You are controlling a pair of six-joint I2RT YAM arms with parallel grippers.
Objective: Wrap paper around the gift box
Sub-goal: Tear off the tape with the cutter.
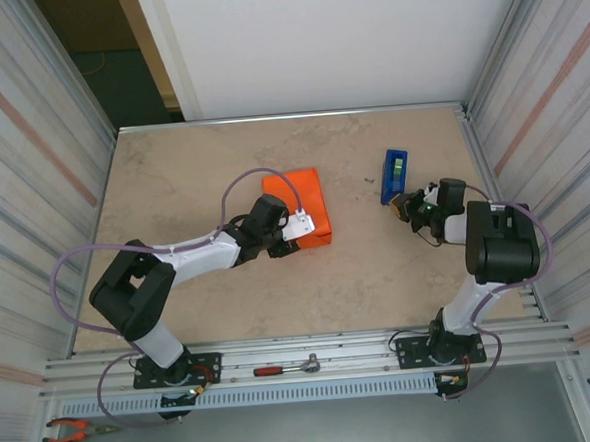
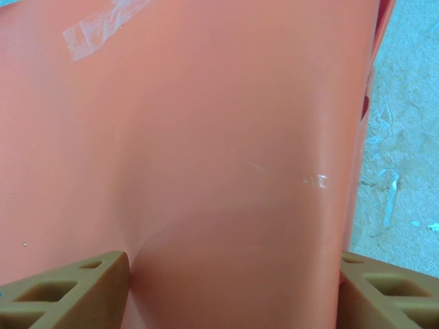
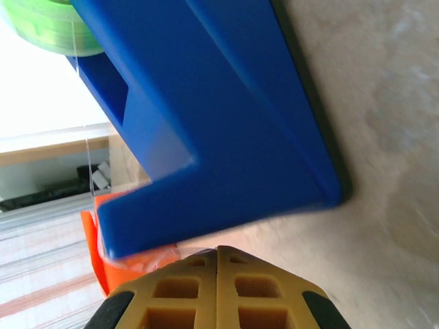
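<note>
- Left gripper [image 2: 233, 291] clamps the box [image 1: 302, 199], one finger against each side of its orange paper [image 2: 206, 137].
- Box lies mid-table [image 1: 201, 157], left of the blue dispenser [image 3: 226, 116].
- Right gripper [image 3: 217, 277], jaws together, sits just beside the dispenser.

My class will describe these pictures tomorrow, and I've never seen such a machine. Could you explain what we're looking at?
Two robot arms are bolted at the near edge of a table. One picture looks down from above; the other two come from a camera on each wrist. On the table lie the gift box, covered in orange paper, and a blue tape dispenser. The left gripper has its fingers either side of the box; whether they squeeze it is unclear. The right gripper is shut beside the dispenser, holding a piece of clear tape.
</note>
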